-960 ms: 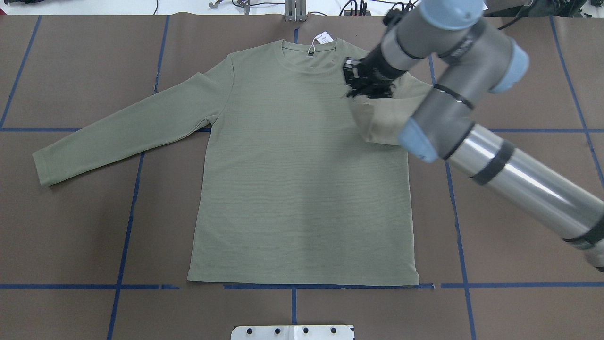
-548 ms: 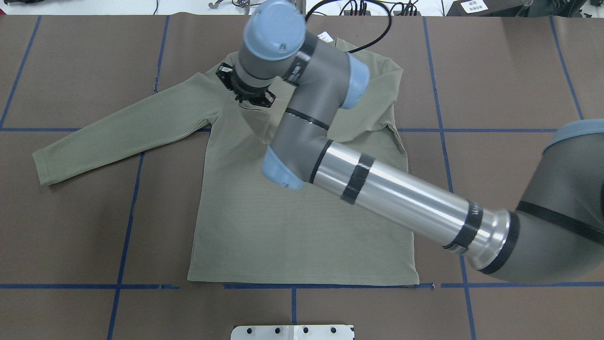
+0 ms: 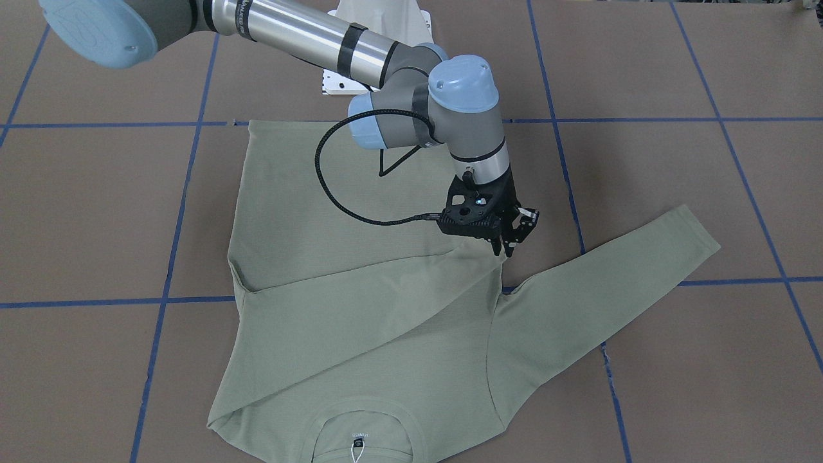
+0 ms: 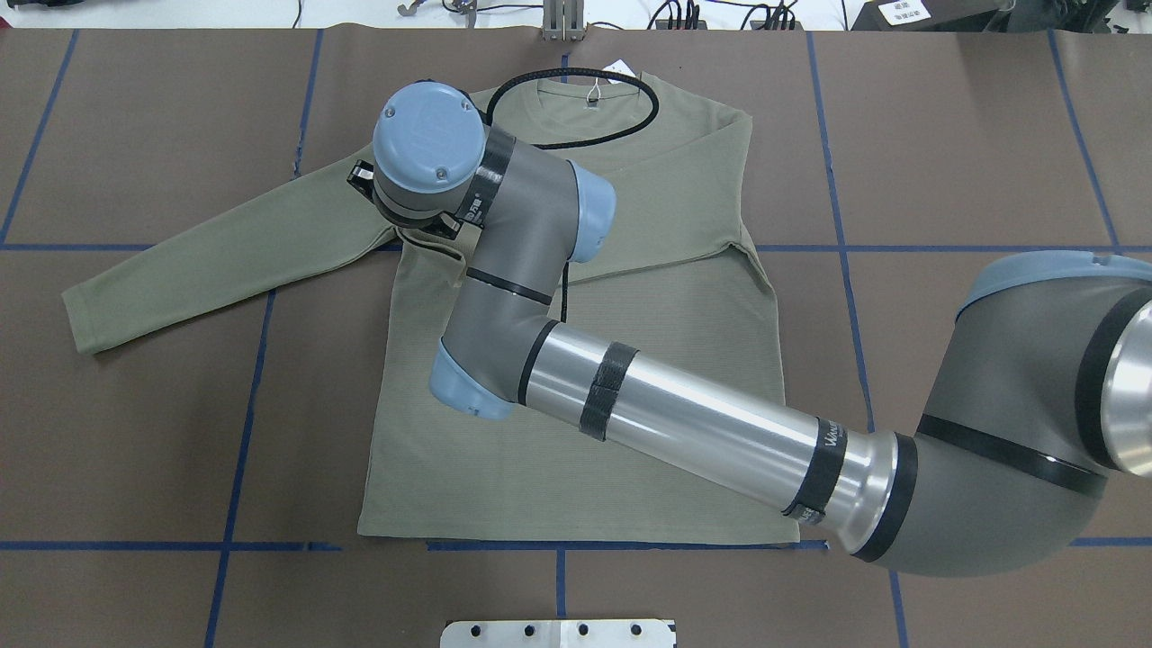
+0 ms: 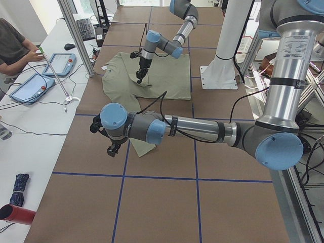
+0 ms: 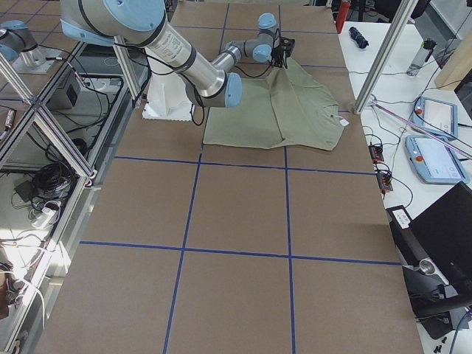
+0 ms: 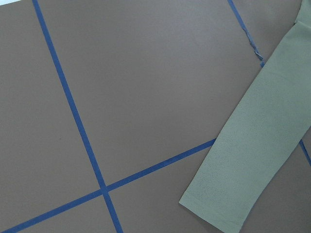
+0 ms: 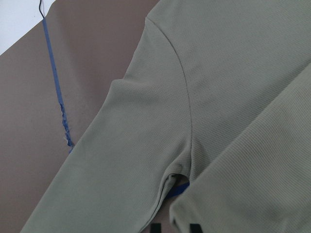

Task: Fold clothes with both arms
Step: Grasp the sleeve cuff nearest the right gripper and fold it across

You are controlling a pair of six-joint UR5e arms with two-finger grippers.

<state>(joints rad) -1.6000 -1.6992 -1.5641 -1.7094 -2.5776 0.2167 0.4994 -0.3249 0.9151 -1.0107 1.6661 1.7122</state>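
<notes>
Right claw [image 3: 506, 251] has dragged one sleeve [image 3: 386, 302] across the shirt [image 4: 504, 486] on the bench [image 4: 135, 432]; it is nearly shut, just starting to open; clenched or released, I cannot tell, for the left claw. Other sleeve [image 4: 225, 261] stretches left, nearer the left claw [image 5: 112, 150].

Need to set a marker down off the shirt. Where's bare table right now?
Overhead view, free: the brown table right of the shirt, above the right arm; the patch under the outstretched sleeve, left of the body; the strip between hem and base plate. Crowded: the armpit by the right gripper.
</notes>
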